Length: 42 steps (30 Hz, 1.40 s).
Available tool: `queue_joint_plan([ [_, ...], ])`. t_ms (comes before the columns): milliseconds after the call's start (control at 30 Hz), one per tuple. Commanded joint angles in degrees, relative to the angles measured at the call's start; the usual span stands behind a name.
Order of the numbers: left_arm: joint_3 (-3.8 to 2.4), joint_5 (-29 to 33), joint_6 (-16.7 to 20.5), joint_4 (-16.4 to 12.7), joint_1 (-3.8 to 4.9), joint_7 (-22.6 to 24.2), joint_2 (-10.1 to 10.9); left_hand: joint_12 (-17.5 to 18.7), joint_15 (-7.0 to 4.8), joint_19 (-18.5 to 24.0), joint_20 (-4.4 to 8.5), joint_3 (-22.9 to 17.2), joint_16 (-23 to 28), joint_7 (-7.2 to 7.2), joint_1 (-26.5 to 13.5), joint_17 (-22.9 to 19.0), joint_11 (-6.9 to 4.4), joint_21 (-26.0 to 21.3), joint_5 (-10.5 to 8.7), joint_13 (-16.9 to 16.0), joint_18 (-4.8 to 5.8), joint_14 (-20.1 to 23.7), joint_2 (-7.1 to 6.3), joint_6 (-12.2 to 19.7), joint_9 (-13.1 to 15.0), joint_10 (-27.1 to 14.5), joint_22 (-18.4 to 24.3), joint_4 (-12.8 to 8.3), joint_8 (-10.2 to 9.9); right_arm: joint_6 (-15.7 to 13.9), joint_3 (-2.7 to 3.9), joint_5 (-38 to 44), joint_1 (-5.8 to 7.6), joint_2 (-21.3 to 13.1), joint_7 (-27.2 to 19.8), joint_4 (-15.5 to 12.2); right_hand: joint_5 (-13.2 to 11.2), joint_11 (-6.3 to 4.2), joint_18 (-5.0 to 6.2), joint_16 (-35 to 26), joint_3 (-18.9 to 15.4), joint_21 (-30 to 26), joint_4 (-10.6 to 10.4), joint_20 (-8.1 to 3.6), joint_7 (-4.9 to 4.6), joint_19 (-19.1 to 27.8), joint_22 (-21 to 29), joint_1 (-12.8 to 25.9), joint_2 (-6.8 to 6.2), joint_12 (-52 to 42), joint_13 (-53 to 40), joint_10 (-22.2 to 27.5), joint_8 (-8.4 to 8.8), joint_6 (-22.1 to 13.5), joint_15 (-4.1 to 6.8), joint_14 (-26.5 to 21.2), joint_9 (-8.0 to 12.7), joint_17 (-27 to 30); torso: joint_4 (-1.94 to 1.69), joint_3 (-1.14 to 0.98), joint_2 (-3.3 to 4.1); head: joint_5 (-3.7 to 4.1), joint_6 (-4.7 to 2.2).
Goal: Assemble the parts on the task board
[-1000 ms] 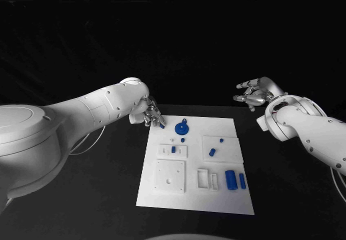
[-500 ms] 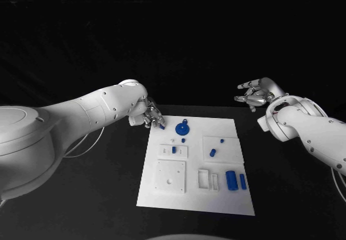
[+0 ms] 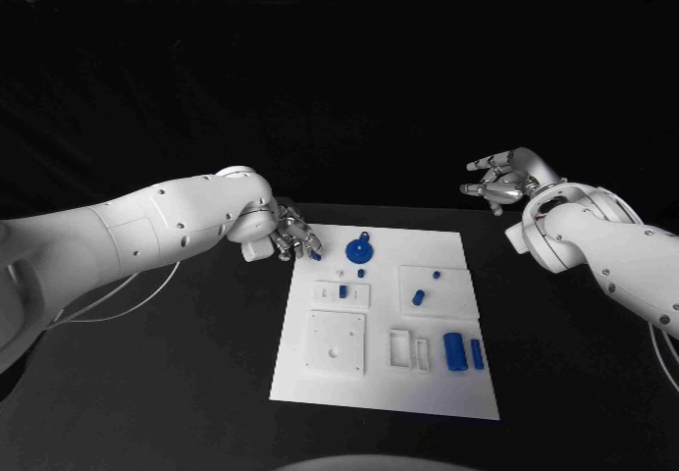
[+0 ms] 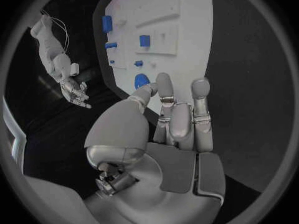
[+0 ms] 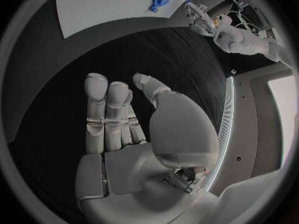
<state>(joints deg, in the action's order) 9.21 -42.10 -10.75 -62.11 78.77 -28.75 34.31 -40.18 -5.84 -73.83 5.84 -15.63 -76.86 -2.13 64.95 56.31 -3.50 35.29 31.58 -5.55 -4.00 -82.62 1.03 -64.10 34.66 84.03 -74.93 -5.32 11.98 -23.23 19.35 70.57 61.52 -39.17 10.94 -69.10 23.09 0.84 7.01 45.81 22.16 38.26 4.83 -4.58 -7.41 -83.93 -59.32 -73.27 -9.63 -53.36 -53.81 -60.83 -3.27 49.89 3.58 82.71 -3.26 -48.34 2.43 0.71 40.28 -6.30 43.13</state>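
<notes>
Left hand [image 3: 293,238] pulled back slightly off the board's [image 3: 385,392] far-left corner, fingers closed, holding a small blue part. Matte white board on black counter [image 3: 184,392]: blue blocks [image 3: 453,351] near, round blue disc [image 3: 359,252] far. Right hand [image 3: 498,183] hung open, empty, well beyond.

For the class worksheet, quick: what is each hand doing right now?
Left hand: fingers closed, holding a small blue part.
Right hand: open, holding nothing.
</notes>
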Motion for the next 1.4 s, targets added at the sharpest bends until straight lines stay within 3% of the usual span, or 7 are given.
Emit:
queue_joint_plan([
  [33, 0.03, 2.50, 6.88, -4.41, 0.11, -0.72, 1.73, -0.63, -0.07, -0.42, -0.06, -5.18, -0.44, 1.99, -0.49, 0.33, -0.61, 0.39, 1.04, 0.58, -0.53, -0.57, -0.47, -2.58, 3.53, 2.88, -1.02, -5.50, 0.25, 0.09, 0.02, -0.09, -0.14, -0.12, -0.26, 0.01, 0.29, 0.04, 0.83, -0.24, -0.10, -0.43, -0.05, -0.33, -0.20, -2.76, 0.11, 0.48, -0.18, 0.35, 0.10, 0.42, -0.01, -0.11, 0.21, 0.23, -0.05, 0.03, -0.54, 0.15, -0.35, 0.28, 0.38],
  [267, 0.78, 2.90, 11.88, -12.40, 0.09, -0.51, 5.04, -1.80, -0.05, -0.26, -0.26, -5.28, -0.57, 2.07, -0.61, 0.49, -0.64, 1.00, 0.57, 1.57, -0.69, -0.63, -1.09, -3.45, 3.17, 2.86, -0.99, -5.64, -0.79, 0.26, 0.02, -0.21, -0.65, -0.22, -0.29, -0.18, 0.29, 0.04, 0.83, -0.24, -0.10, -0.43, -0.05, -0.33, -0.20, -2.76, 0.11, 0.48, -0.18, 0.35, 0.10, 0.42, -0.01, -0.11, 0.21, 0.23, -0.05, 0.03, -0.89, 0.31, -0.73, 0.52, 0.98],
  [400, 2.21, 2.16, 12.46, -16.01, 0.06, -0.93, 6.27, -1.76, 0.02, -0.19, -0.50, -4.78, -0.54, 2.04, -0.05, 0.39, -0.59, 1.06, 0.50, 1.63, -0.89, -0.65, -1.36, -4.18, 1.92, 2.86, -0.95, -5.15, -1.58, 0.45, 0.02, -0.28, -1.00, -0.22, -0.26, -0.30, 0.29, 0.04, 0.83, -0.24, -0.10, -0.43, -0.05, -0.33, -0.20, -2.76, 0.11, 0.48, -0.18, 0.35, 0.10, 0.42, -0.01, -0.11, 0.21, 0.23, -0.05, 0.03, -1.00, 0.31, -0.81, 0.58, 1.24],
  [533, 3.40, 1.48, 12.92, -17.57, 0.04, -1.30, 6.54, -1.67, 0.01, -0.25, -0.58, -4.73, -0.63, 2.16, -0.10, 0.53, -0.61, 1.23, 0.46, 1.71, -0.96, -0.70, -1.31, -4.42, 1.98, 2.86, -0.99, -4.94, -1.45, 0.56, 0.02, -0.31, -1.23, -0.19, -0.20, -0.48, 0.33, 0.05, 0.79, -0.25, -0.17, -0.34, 0.02, -0.35, -0.20, -2.77, 0.09, 0.41, -0.15, 0.37, 0.11, 0.44, 0.00, -0.14, 0.21, 0.25, -0.04, 0.03, -0.99, 0.24, -0.78, 0.54, 1.21],
  [667, 4.16, 1.37, 12.71, -18.18, -0.06, -1.97, 6.28, -1.66, 0.01, -0.21, -0.73, -4.46, -0.54, 2.28, -0.15, 0.29, -0.62, 1.20, -1.43, 1.77, -1.10, -0.66, -1.16, -4.25, 2.42, 2.87, -0.94, -4.24, -1.18, 0.68, 0.02, -0.37, -1.44, -0.11, -0.22, -0.65, 0.35, 0.07, 0.79, -0.26, -0.22, -0.38, -0.04, -0.34, -0.22, -2.75, 0.13, 0.53, -0.09, 0.38, 0.13, 0.45, 0.00, -0.23, 0.20, 0.24, -0.04, 0.03, -1.00, 0.32, -0.84, 0.55, 1.42],
  [1167, 4.61, -1.38, 16.68, -18.22, -1.67, -2.49, 4.74, -1.66, 0.17, -0.04, -1.23, -4.41, -0.69, 2.35, 0.43, 0.41, -0.54, 1.33, -2.00, 1.83, -1.40, -0.70, -1.47, -4.13, 2.77, 2.88, -0.98, -3.47, -0.47, 1.41, 0.01, -0.90, -1.71, -0.06, -0.42, -0.88, 0.87, 0.06, 0.74, -0.26, -0.71, -0.30, -0.36, -0.33, -0.20, -2.77, 0.14, 1.05, -0.03, 0.30, 0.08, 0.45, 0.00, -0.30, 0.19, 0.27, -0.04, 0.02, -1.00, 0.26, -0.76, 0.64, 1.45],
  [1400, 4.62, -2.45, 17.34, -18.24, -1.94, -2.82, 4.45, -6.74, -0.22, -0.23, -1.35, -4.60, -0.17, 2.73, 0.62, -0.91, -1.19, 2.11, -2.17, 1.31, -1.64, -0.61, -1.76, -5.04, 3.38, 2.79, -1.02, -3.60, -0.54, 1.58, 0.01, -0.96, -1.80, -0.12, -0.42, -1.03, 0.99, 0.05, 0.70, -0.25, -0.86, -0.19, -0.33, -0.34, -0.20, -2.78, 0.10, 1.07, -0.01, 0.26, 0.04, 0.45, 0.01, -0.38, 0.19, 0.26, -0.03, 0.00, -1.04, 0.25, -0.75, 0.59, 1.60],
])
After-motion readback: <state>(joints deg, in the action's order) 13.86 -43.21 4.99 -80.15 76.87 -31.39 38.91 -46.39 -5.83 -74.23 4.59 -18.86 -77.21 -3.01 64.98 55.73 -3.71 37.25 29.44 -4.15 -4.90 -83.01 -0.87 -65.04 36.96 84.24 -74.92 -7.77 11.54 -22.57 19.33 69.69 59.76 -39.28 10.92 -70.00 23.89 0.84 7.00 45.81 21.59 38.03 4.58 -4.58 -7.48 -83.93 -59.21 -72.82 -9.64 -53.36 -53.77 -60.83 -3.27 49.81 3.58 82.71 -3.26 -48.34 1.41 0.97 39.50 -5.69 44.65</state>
